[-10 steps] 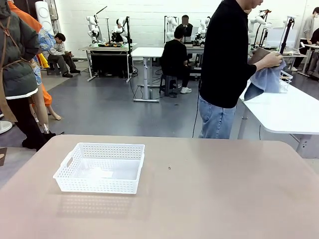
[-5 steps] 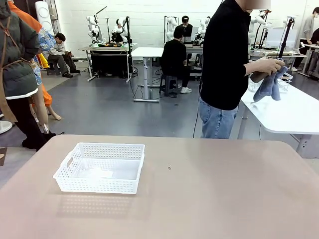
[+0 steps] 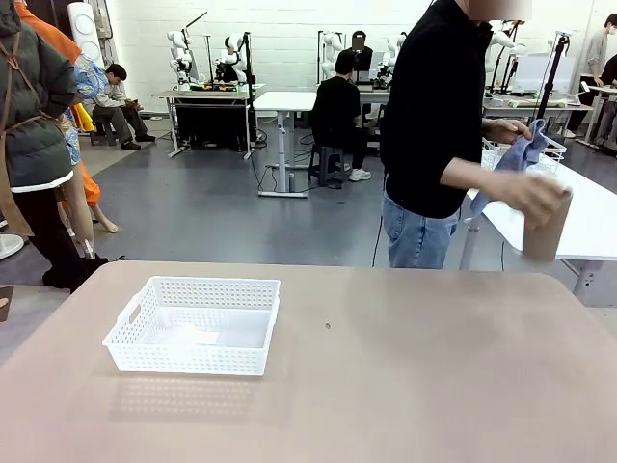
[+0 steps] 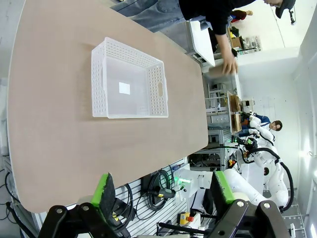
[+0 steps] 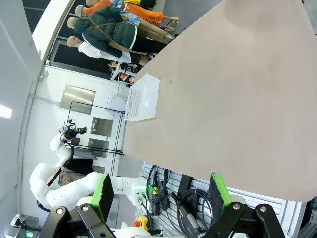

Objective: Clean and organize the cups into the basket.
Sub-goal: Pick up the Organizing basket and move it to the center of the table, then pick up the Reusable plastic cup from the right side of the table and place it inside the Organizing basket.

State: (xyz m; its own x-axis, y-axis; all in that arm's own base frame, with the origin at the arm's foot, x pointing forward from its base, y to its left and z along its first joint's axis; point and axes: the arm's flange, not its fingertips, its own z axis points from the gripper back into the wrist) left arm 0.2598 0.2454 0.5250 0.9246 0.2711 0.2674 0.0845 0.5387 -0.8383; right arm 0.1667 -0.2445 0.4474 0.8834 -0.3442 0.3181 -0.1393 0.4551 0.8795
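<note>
**Left jaws:** spread wide, nothing between the green pads [image 4: 105,191]. **Right jaws:** likewise wide apart and holding nothing. Well ahead of the left jaws, the white basket [image 4: 128,79] rests on the table [image 4: 54,129]. From the right jaws it lies far ahead, toward their left finger. Farther off than the basket, at the table's far edge, a person's hand [image 3: 533,188] holds a tan cup [image 3: 545,233] upright. The person's other hand grips a blue cloth [image 3: 513,154].

A lab hall: white workbenches [image 3: 289,100], seated people [image 3: 337,111] at them, cable bundles [image 4: 159,184], an emergency-stop button [image 4: 186,216].
</note>
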